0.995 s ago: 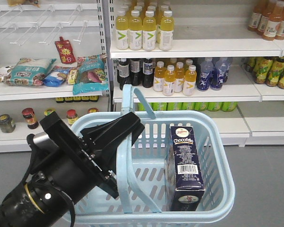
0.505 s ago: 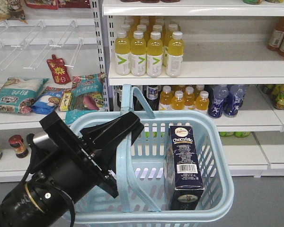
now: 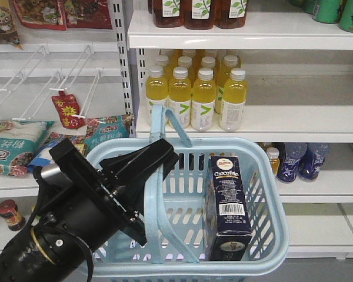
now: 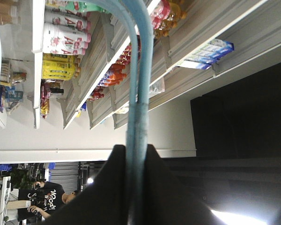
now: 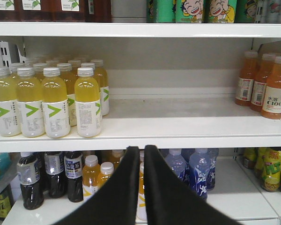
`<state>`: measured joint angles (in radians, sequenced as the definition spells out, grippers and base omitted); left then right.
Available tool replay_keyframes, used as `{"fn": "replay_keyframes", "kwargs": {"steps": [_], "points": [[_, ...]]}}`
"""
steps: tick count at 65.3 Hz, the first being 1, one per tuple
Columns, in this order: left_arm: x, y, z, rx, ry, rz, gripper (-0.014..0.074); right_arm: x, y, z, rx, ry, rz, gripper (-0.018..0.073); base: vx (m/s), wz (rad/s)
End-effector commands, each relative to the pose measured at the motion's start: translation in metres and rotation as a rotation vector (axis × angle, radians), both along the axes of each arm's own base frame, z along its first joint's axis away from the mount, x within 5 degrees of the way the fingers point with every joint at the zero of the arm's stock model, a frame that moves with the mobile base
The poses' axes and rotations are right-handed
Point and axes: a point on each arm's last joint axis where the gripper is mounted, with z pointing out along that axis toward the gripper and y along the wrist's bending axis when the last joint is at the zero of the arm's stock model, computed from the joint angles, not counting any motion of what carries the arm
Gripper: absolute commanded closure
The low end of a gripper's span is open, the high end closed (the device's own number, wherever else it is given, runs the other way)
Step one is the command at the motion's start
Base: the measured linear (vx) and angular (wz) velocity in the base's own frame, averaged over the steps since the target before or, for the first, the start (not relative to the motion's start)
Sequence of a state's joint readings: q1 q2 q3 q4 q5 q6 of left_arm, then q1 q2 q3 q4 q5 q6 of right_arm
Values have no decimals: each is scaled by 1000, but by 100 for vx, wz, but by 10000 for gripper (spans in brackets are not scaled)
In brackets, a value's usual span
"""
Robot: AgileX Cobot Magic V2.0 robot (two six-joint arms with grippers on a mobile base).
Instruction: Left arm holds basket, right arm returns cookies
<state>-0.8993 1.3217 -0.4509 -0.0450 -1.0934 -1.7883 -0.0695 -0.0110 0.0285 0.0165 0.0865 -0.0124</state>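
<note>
Clenched around both hoop handles (image 4: 138,75), the jaws of the left gripper (image 3: 162,154) hold the light blue basket (image 3: 269,235) up before the shelves (image 3: 317,126). Toward the basket's right side the cookies (image 3: 228,202) stand upright inside it, barcode outward. Farther right, the right gripper (image 5: 142,152) has its jaws pressed together on nothing, facing yellow drink bottles (image 5: 51,103).

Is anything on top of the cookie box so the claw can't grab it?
No. The cookie box stands upright in the basket with nothing over it. The handles, gripped by the left claw, rise to its left.
</note>
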Motion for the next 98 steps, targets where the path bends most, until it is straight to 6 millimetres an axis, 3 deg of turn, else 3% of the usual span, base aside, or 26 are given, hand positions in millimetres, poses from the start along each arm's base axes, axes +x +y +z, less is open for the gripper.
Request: {"fn": "replay_keyframes", "kwargs": {"steps": [1, 36, 98], "points": [[-5, 4, 28, -158, -126, -3, 599, 0, 0, 1, -15, -65, -1, 565, 29, -2], [-5, 4, 28, -158, -126, -3, 599, 0, 0, 1, -15, -66, -1, 565, 18, -25], [-5, 4, 28, -158, -126, -3, 599, 0, 0, 1, -15, -65, -1, 565, 6, -60]]}}
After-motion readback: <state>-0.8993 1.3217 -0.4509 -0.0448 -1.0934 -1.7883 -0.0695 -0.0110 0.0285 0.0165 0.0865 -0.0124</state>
